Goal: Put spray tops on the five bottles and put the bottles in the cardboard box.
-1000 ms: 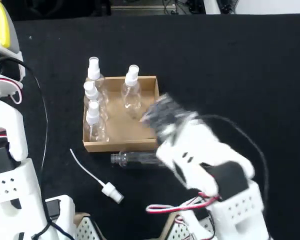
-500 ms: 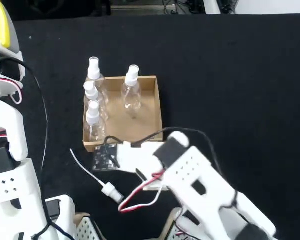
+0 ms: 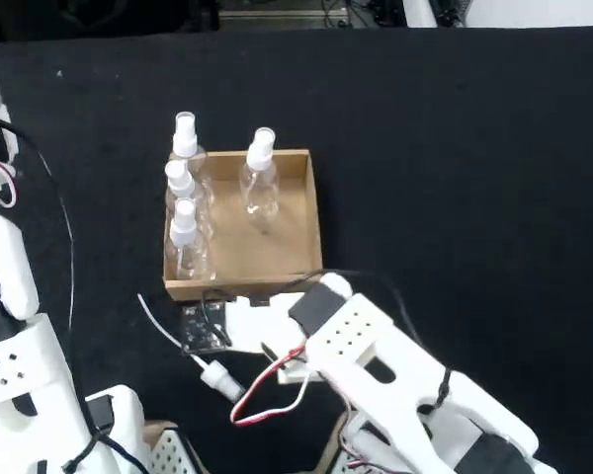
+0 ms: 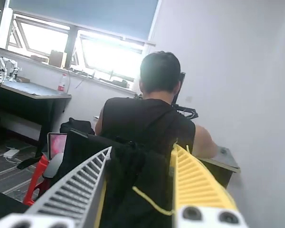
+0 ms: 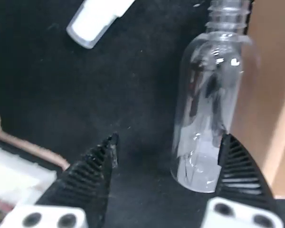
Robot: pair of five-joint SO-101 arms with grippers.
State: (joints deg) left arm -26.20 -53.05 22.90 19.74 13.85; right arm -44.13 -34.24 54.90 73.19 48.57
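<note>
The right claw (image 5: pixel 170 140) is spread wide and holds nothing. It hangs low over the black table (image 5: pixel 61 85). One bare bottle (image 5: pixel 211 95) lies on its side there, with no top on its threaded neck. The bottle lies partly in the gap, with one finger (image 5: pixel 235 161) over its base end and the other finger (image 5: pixel 92 166) over the cloth. Whether either finger touches it cannot be told. The bottle lies along the wall of the box (image 5: pixel 275 104), just beside it.

One loose spray top (image 5: pixel 97 21) lies on the table near the bottle's neck end, apart from it. In the high view its thin tube (image 3: pixel 163 321) trails away from it toward the box's front corner.

There is one cardboard box (image 3: pixel 311 212), just beyond the right arm (image 3: pixel 376 355), which lies across the table in front of it. Four capped bottles (image 3: pixel 188 252) stand upright in it, three in a row along one side wall and one near the back wall.

The left claw (image 4: pixel 141 148) is raised well off the table and points out into the room. Its two fingers are apart and nothing is between them. The left arm (image 3: pixel 10 326) stands at the table's edge, well apart from the box.
</note>
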